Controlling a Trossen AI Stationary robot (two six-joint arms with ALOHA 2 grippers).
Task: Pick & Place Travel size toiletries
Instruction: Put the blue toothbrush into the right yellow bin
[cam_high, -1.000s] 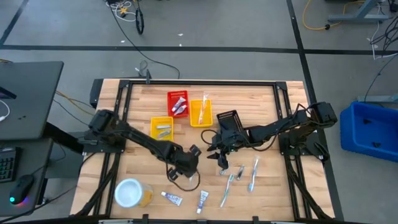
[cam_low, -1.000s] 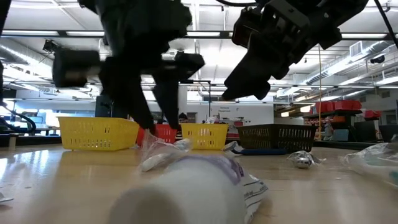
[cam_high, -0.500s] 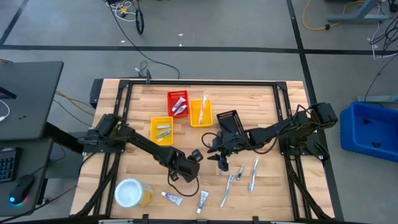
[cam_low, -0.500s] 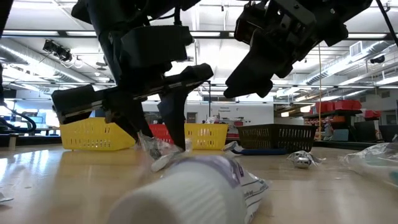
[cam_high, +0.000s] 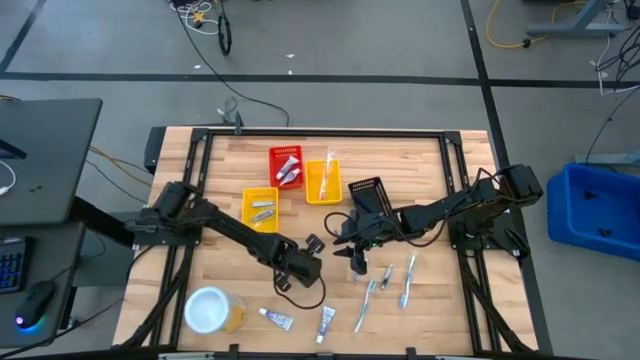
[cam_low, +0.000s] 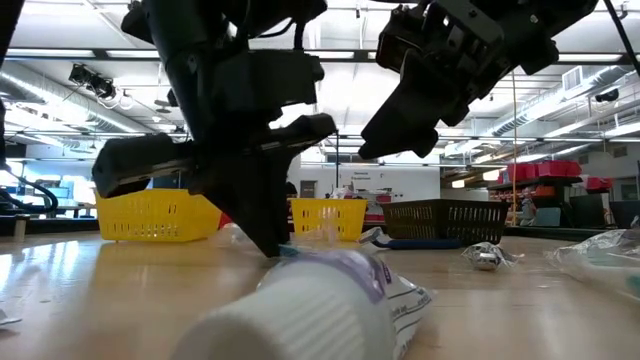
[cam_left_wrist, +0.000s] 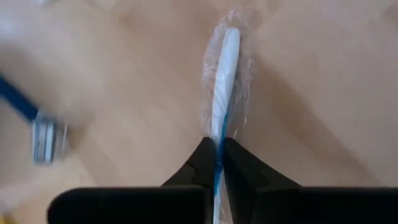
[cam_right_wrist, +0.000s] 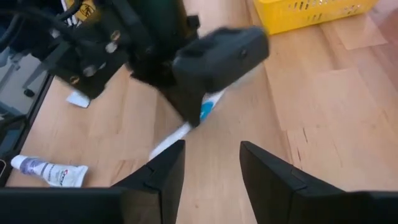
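My left gripper (cam_high: 300, 268) (cam_left_wrist: 216, 155) is down at the table's middle near side, shut on a white-and-blue toothbrush (cam_left_wrist: 224, 74) in a clear wrapper. The right wrist view shows the same toothbrush (cam_right_wrist: 180, 130) running out from under the left gripper's fingers (cam_right_wrist: 189, 109). My right gripper (cam_high: 356, 263) (cam_right_wrist: 211, 168) hangs open a little to the right of it, above the wood, with nothing between its fingers. More toiletries lie loose: two white tubes (cam_high: 277, 319) (cam_high: 326, 322) and thin toothbrushes (cam_high: 365, 305) (cam_high: 408, 285). My left gripper pinches the toothbrush's blue handle part (cam_left_wrist: 217, 144) between its two fingers, wrapper and all. The fingers come slanting down from the table's left. The brush runs straight out ahead between them. Its white far end (cam_left_wrist: 230, 40) lies on the table.
Red (cam_high: 286, 165), yellow (cam_high: 261, 207) (cam_high: 322, 180) and black (cam_high: 366, 192) baskets stand toward the far side. A white-topped round container (cam_high: 210, 310) sits near left. A blue-handled razor (cam_left_wrist: 43, 140) lies beside the held brush. A white tube (cam_low: 300, 300) fills the low view's front.
My left gripper has sunk to the table and shut its fingers, which stood apart on either side of the wrapped toothbrush, onto that toothbrush.
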